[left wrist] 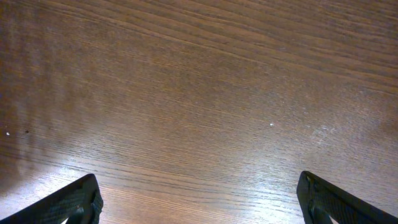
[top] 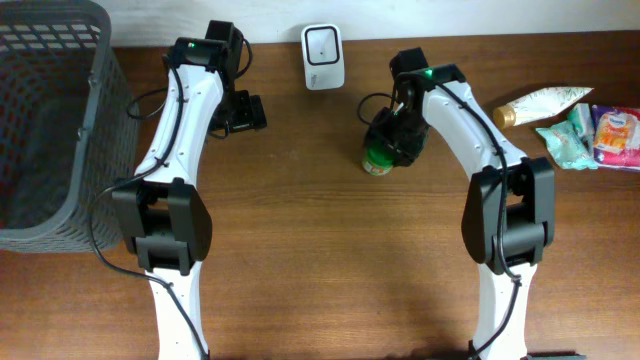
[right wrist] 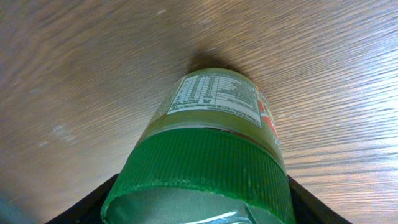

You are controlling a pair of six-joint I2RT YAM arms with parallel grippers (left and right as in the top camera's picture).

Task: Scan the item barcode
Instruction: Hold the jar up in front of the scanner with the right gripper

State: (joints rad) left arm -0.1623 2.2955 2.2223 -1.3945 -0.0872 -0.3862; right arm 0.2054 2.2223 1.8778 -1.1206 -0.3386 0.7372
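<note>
Green-lidded jar [right wrist: 211, 137] gripped by right claw [right wrist: 199, 208]; left claw [left wrist: 199, 200] wide open above wooden table [left wrist: 199, 74].

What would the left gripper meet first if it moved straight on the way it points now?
The table. The left gripper points down at bare wood, and nothing lies between them in its wrist view, though how far off the wood is remains unclear.
</note>
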